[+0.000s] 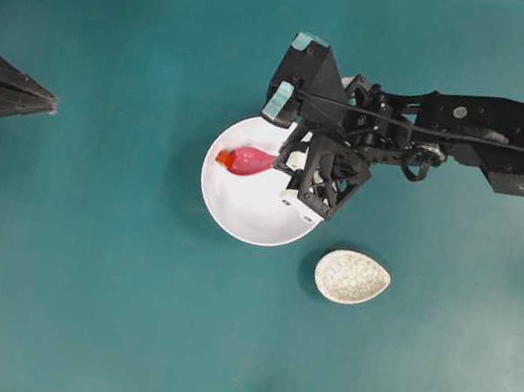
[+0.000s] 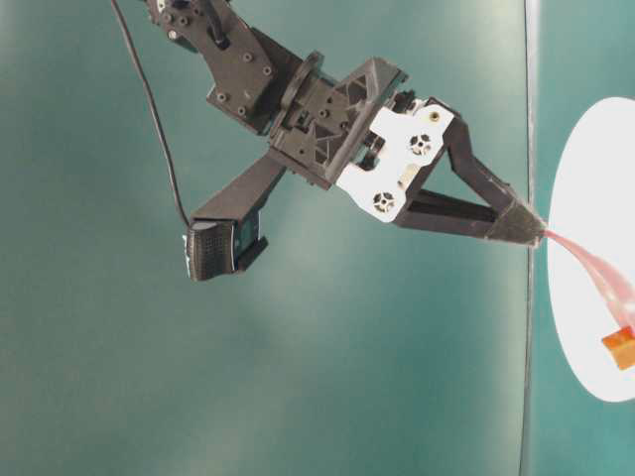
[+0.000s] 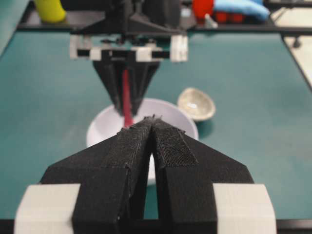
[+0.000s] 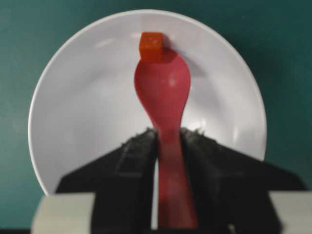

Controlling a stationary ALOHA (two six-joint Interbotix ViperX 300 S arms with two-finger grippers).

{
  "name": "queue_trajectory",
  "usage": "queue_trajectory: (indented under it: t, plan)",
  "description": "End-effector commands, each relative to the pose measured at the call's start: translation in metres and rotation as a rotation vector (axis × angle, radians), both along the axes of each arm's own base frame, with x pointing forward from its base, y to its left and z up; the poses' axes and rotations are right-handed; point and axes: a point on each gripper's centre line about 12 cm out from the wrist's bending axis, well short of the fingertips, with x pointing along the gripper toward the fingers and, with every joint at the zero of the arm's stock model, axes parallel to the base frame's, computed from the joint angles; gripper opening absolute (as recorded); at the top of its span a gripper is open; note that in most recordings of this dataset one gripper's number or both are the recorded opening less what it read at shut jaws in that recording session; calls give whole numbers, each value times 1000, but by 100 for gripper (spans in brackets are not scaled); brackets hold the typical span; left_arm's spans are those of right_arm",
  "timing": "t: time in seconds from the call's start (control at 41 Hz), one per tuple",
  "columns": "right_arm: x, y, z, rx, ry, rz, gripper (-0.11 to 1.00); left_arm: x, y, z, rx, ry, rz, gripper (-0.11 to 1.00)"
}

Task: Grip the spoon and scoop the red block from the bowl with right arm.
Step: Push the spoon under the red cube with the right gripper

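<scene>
Over the bowl [image 1: 238,214], right pincer [image 4: 169,139] (angled down)

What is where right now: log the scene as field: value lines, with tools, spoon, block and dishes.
right tool: shut on the spoon's handle
spoon: bowl end inside the white bowl, tip at the block
red block: in the bowl near its far wall, at the spoon's tip
white bowl: on the teal table
speckled dish: beside the bowl, apart from it
left tool: shut, holding nothing, away from the bowl

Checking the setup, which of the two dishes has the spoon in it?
The big round white bowl: the pink spoon and red block are inside. The small speckled oval dish beside it holds neither.
</scene>
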Motion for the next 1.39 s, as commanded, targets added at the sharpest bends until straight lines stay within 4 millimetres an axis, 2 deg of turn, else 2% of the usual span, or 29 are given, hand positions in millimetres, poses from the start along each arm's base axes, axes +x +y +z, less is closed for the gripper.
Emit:
queue_trajectory:
  t: [0.0, 0.39, 1.073, 1.366]
  plan:
    - [6, -2, 21, -9, -68, -5, 25, 2, 0, 5, 6, -9, -2, 0]
    - [3, -2, 33, -15, -112, -7, 25, 2, 0, 5, 5, -9, -2, 0]
    - [6, 2, 37, -20, -156, 1, 25, 2, 0, 5, 3, -9, -2, 0]
    - [-3, 4, 38, -16, -163, -1, 25, 2, 0, 5, 3, -8, -2, 0]
